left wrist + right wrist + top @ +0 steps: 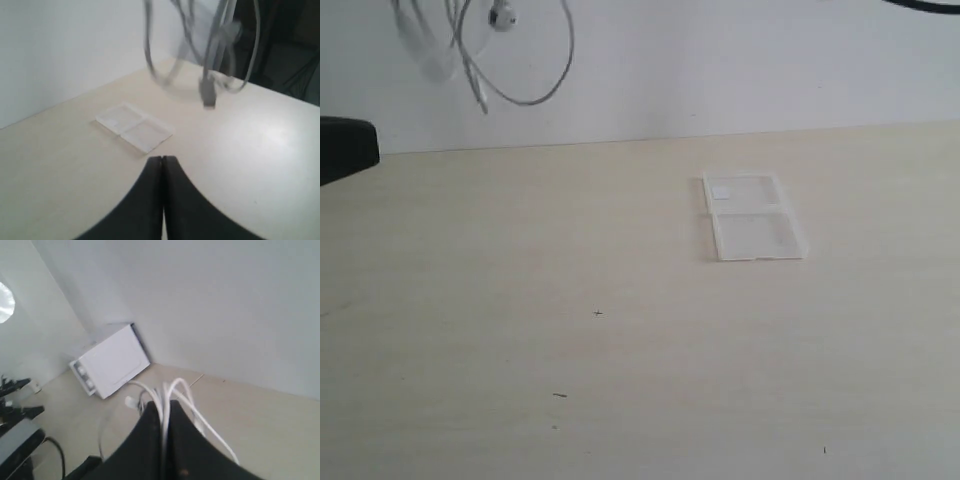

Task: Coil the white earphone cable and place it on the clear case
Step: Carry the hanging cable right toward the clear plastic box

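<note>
Right pincer was clamped closed on strands of the white earphone cable — its loops were seen dangling in the air at 11 o'clock of the exterior view, clear of the bench. Left pincer was pressed closed, nothing held. The clear case was seen flat on the bench, both halves spread — about 2 o'clock from centre, well apart from the cable.

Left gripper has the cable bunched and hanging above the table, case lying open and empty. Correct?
Wrong gripper: the right wrist view shows the right gripper shut on the white earphone cable. The left gripper is shut on nothing, the cable dangling ahead of it. The rest holds: the cable hangs above the table and the clear case lies open and empty.
</note>
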You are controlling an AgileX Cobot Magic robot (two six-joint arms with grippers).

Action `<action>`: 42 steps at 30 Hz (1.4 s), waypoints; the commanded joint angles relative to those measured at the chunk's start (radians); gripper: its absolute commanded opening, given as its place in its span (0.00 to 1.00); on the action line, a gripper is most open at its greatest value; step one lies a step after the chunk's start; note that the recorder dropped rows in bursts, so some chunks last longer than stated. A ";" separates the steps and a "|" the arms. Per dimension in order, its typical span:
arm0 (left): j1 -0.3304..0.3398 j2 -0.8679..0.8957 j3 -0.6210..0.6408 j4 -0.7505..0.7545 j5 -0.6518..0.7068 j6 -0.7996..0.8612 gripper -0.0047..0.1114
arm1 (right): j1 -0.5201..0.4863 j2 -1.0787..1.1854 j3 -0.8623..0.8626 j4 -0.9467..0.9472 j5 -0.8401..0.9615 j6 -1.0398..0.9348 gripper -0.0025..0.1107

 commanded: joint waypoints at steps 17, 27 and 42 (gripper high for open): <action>0.000 0.000 0.005 0.024 0.037 -0.005 0.04 | -0.336 -0.116 0.175 -0.479 0.034 0.288 0.02; 0.000 0.000 0.005 0.024 0.057 -0.003 0.04 | -0.468 -0.116 0.243 -0.817 0.055 0.478 0.02; 0.000 0.000 0.005 0.024 0.057 -0.007 0.04 | -0.517 0.014 0.283 -1.181 0.093 0.713 0.02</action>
